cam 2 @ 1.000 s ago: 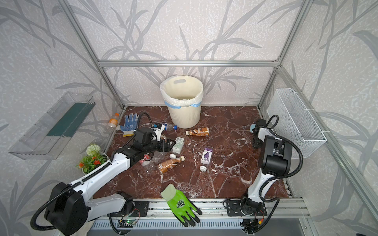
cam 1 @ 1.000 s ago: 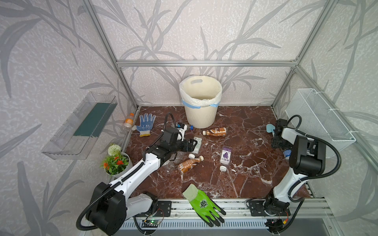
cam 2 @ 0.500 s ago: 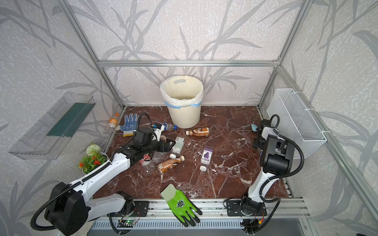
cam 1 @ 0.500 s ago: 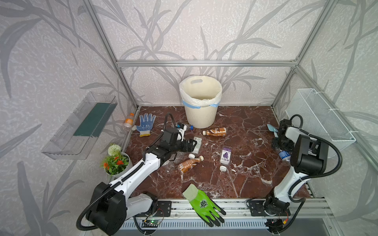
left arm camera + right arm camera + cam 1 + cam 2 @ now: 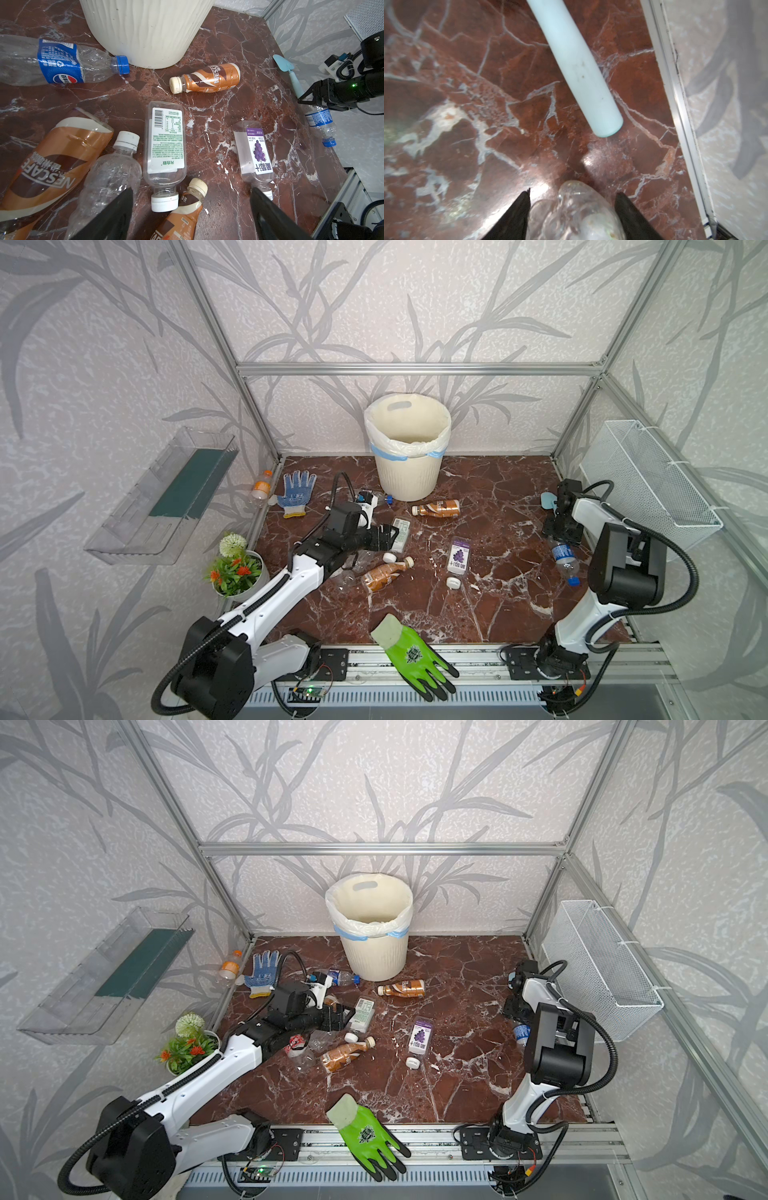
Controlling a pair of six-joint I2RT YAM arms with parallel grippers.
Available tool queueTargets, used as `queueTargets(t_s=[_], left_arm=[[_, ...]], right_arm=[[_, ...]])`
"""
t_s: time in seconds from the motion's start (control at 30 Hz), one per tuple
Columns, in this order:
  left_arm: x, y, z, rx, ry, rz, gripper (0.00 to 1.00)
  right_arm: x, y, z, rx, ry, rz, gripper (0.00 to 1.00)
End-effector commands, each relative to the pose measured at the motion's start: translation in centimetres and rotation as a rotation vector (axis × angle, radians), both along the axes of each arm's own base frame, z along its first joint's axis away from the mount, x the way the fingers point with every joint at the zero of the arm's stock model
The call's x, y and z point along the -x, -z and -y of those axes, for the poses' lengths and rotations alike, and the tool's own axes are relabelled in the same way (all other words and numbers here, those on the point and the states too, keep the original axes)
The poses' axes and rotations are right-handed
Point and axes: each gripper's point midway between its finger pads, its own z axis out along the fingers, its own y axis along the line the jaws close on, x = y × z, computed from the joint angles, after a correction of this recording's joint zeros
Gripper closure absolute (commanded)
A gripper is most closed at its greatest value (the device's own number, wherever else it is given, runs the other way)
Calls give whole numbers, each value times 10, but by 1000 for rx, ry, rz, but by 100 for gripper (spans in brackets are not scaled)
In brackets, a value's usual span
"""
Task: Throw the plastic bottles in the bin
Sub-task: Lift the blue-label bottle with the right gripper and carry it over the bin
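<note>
Clear bottle [image 5: 575,214] pokes base-first between our right fingers [image 5: 512,218], maybe pinched, we can't tell; left fingers [image 5: 112,218] gape wide.

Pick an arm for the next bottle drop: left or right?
Right: the right gripper straddles the blue-label water bottle; the left gripper hovers open above the bottle pile, holding nothing.

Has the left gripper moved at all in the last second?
No. The left gripper keeps the same spot below the bin, open at the green-labelled bottle.
</note>
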Motion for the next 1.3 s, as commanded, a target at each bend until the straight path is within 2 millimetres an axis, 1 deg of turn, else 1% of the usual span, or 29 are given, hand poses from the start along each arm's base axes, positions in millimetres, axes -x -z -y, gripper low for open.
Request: queueTargets(t_s=[0.0, 0.03, 0.13, 0.23, 0.3, 0.33, 0.4, 0.43, 0.47, 0.53, 0.63, 0.73, 0.8, 0.9, 1.0, 1.07, 1.1, 1.13, 1.17, 1.23, 1.27], left_arm=[[3, -5, -7, -1, -29, 19, 13], [3, -6, -8, -2, -33, 21, 13], [4, -10, -13, -8, -52, 38, 13], [3, -14, -17, -13, -74, 55, 13], [4, -16, -20, -14, -86, 62, 13], [4, -16, -21, -14, -94, 65, 13], [6, -15, -23, -11, -106, 66, 13], [6, -15, -25, -8, -114, 68, 13], [6, -14, -26, -5, -120, 68, 13], [7, -14, -27, 2, -130, 68, 13], [7, -17, -27, 15, -139, 77, 13], [7, -22, -28, 25, -144, 87, 13], [7, -27, -28, 30, -145, 97, 14], [10, -33, -30, 34, -148, 107, 14], [15, -35, -34, 26, -154, 109, 14], [19, -36, -37, 24, -159, 114, 14], [21, -36, -38, 25, -164, 116, 14], [22, -38, -39, 29, -166, 122, 14], [24, -37, -41, 33, -170, 122, 14], [26, -36, -42, 36, -175, 125, 14], [26, -36, -42, 38, -174, 127, 14]], right_arm=[[0, -11, -22, -81, 12, 55, 48], [-3, -18, -29, -93, -1, 83, 48], [-18, -33, -60, -140, -85, 159, 49], [-38, -63, -96, -205, -187, 291, 50], [-51, -94, -122, -266, -270, 418, 51], [-55, -108, -131, -289, -298, 476, 51], [-62, -145, -150, -323, -367, 618, 50], [-63, -160, -156, -323, -393, 676, 51], [-65, -179, -164, -316, -431, 754, 51], [-61, -217, -176, -314, -488, 885, 51], [-48, -270, -190, -365, -543, 1049, 50], [-28, -331, -201, -409, -603, 1239, 50], [-11, -375, -210, -424, -655, 1376, 50], [16, -436, -219, -433, -718, 1573, 49], [40, -487, -231, -459, -794, 1735, 49], [52, -513, -238, -467, -839, 1824, 49], [53, -523, -242, -466, -851, 1865, 49], [49, -529, -245, -486, -846, 1889, 48], [40, -536, -248, -524, -830, 1910, 48], [15, -547, -267, -631, -845, 1946, 48], [-5, -550, -281, -691, -851, 1942, 48]])
